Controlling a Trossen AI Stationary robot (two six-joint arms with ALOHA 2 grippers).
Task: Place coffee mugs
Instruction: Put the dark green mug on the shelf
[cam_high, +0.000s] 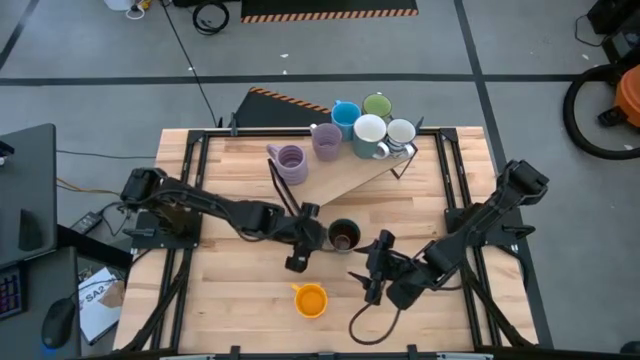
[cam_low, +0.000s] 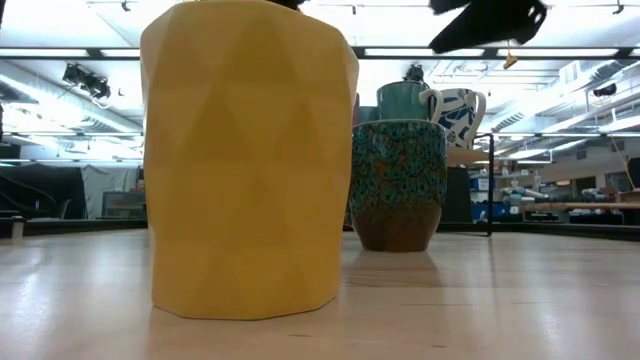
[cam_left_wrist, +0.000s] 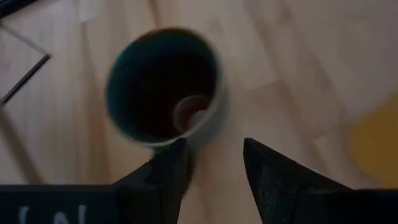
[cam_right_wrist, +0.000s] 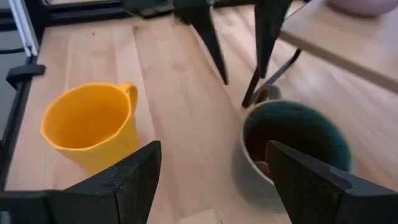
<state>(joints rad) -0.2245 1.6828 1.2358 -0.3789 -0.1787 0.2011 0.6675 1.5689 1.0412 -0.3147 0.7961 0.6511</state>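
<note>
High view: dark mug (cam_high: 344, 236) brown inside, orange mug (cam_high: 311, 300) empty; both arms' fingers (cam_left_wrist: 273, 180) spread

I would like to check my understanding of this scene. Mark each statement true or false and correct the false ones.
1. The orange mug stands on the raised wooden shelf. False: it stands on the table, nearer the front edge.
2. The dark mug sits between the two end effectors. True.
3. The left end effector grips the dark mug. False: it is open, beside the mug.
4. The blue mug stands on the shelf. True.
5. The right end effector is open and holds nothing. True.
</note>
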